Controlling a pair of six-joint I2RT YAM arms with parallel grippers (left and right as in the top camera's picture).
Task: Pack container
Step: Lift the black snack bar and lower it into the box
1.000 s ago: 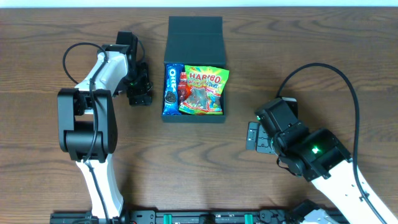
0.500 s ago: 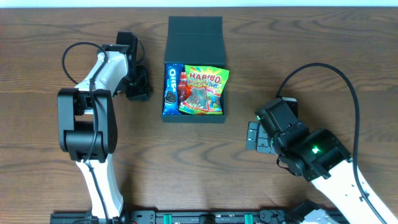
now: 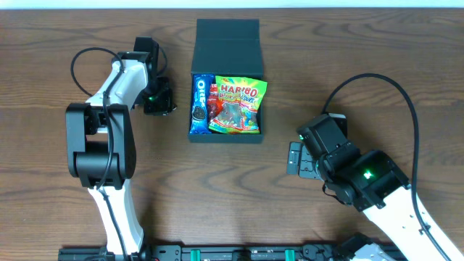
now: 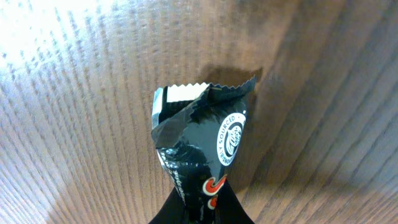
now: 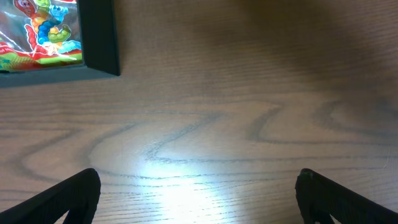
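The left pincer point(image 4: 199, 208) has just snapped shut on a black packet point(image 4: 202, 140), ready for the container point(image 3: 226, 138); right pincer point(image 5: 199, 199) gapes empty.

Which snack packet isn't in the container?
The black packet pinched in the left gripper, left of the container; the Oreo packet and Haribo packet lie inside it.

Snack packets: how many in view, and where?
4. Blue Oreo packet, red packet and colourful Haribo bag lie in the dark square box; black crinkled wrapper is pinched in the left gripper. More may hide underneath.
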